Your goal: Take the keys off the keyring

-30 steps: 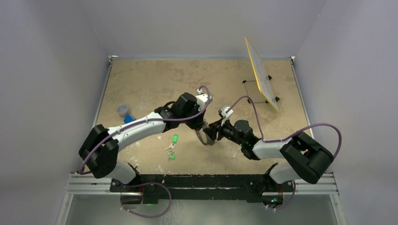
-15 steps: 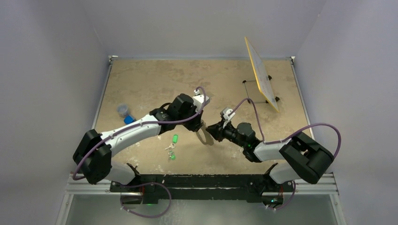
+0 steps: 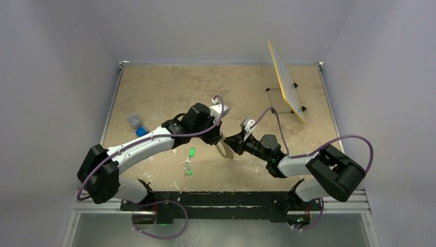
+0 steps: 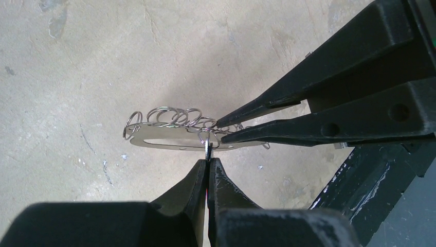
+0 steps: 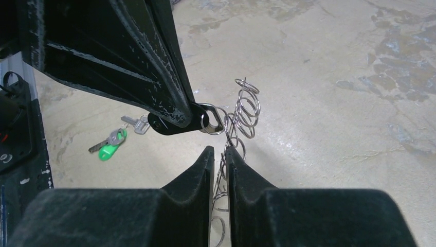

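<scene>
The keyring (image 3: pixel 224 150) is a thin pale oval loop held off the table between both grippers. In the left wrist view the keyring (image 4: pixel 154 140) lies flat, with small wire rings strung along its far side. My left gripper (image 4: pixel 207 160) is shut on a small silver key head (image 4: pixel 207 149) that hangs from a ring on the loop; its blade is hidden. My right gripper (image 5: pixel 220 152) is nearly shut on the keyring (image 5: pixel 246 109) edge-on. The left fingers (image 5: pixel 154 67) hold the key head (image 5: pixel 208 117) just above it. From above, the left gripper (image 3: pixel 220 141) and right gripper (image 3: pixel 230 144) nearly touch.
A bunch of keys with bright green tags (image 3: pixel 189 162) lies on the table near the front, also seen in the right wrist view (image 5: pixel 110 149). A yellow board on a wire stand (image 3: pixel 286 87) is at the back right. Small blue objects (image 3: pixel 137 124) sit at the left.
Both grippers have shifted slightly left together with the loop between them. The left arm has drawn back a little. The left grip is unchanged; the right gripper has nearly closed.
</scene>
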